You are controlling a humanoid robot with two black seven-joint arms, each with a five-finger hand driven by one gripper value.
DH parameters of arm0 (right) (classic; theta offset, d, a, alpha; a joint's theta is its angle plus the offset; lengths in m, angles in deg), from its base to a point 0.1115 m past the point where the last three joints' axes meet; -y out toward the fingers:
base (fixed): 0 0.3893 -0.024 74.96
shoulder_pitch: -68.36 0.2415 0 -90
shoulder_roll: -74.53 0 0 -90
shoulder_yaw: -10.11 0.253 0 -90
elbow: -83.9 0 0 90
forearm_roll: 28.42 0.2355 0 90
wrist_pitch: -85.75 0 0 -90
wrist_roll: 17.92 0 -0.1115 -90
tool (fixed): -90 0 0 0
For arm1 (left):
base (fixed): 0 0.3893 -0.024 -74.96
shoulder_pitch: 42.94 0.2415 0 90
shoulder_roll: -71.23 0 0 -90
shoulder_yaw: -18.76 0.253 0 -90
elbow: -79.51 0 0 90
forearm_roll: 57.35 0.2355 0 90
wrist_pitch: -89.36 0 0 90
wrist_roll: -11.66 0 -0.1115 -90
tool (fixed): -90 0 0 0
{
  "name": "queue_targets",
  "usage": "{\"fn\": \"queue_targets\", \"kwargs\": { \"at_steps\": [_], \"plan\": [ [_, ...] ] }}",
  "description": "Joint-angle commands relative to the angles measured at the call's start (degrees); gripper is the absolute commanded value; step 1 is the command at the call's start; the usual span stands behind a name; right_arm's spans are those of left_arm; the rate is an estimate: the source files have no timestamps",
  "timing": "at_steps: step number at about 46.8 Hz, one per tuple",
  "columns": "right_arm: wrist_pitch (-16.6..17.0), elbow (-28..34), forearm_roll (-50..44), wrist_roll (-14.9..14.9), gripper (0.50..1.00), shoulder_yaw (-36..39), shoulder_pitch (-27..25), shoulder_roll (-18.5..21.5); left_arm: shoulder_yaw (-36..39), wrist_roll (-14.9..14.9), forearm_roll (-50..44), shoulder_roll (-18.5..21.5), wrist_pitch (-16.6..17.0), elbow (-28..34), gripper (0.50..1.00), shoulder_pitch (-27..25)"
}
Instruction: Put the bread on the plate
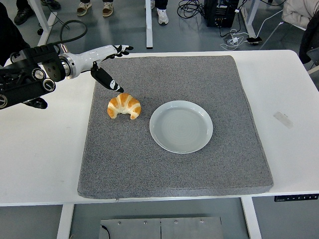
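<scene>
Left hand (107,62) was over the mat's (174,164) far-left corner, arm coming in from the left edge of the view. Fingers were spread wide and held nothing. Thumb (110,81) pointed down toward the bread (124,106), its tip just above the bread's far side; contact could not be told from this angle. The other fingertips reached past the mat's far edge and were small and dark against the floor, hard to separate one from another. Arm's near part was cut off by the left edge of the view.

Bread was a croissant, lying on the mat in its left half, nearer the far edge than the near one. It sat just left of the plate (181,126), a narrow strip of mat between them, not touching. Plate was pale, round, bare, roughly mid-mat.

Mat was grey, covered most of the surface's (45,159) middle, near edge of the mat close to the near edge of the surface. A small pale tag (283,119) lay on the surface right of the mat; what it was could not be made out.

Right hand did not show. Shoes and cables on the floor at the top of the view, partly cut off.
</scene>
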Motion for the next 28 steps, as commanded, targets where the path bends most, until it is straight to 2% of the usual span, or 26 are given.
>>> {"fn": "queue_targets", "kwargs": {
  "at_steps": [1, 7, 10, 19, 28],
  "plan": [
    [-0.01, 0.0, 0.0, 0.0, 1.0, 0.0, -0.01, 0.0, -0.01, 0.25, 1.13, -0.13, 0.02, 0.02, 0.984, 0.26],
    [-0.01, 0.0, 0.0, 0.0, 1.0, 0.0, -0.01, 0.0, 1.92, 0.16, 3.32, -0.4, 0.19, 0.54, 0.983, 0.26],
    [-0.01, 0.0, 0.0, 0.0, 1.0, 0.0, -0.01, 0.0, 4.03, -0.01, 4.12, -0.4, 1.68, 1.59, 0.983, 0.09],
    [-0.1, 0.0, 0.0, 0.0, 1.0, 0.0, -0.01, 0.0, 8.87, -0.36, 7.45, 0.22, 8.19, 6.17, 0.983, -0.44],
    [-0.01, 0.0, 0.0, 0.0, 1.0, 0.0, -0.01, 0.0, 10.19, -0.45, 13.78, -0.48, 17.59, 6.08, 0.984, 3.86]
  ]
}}
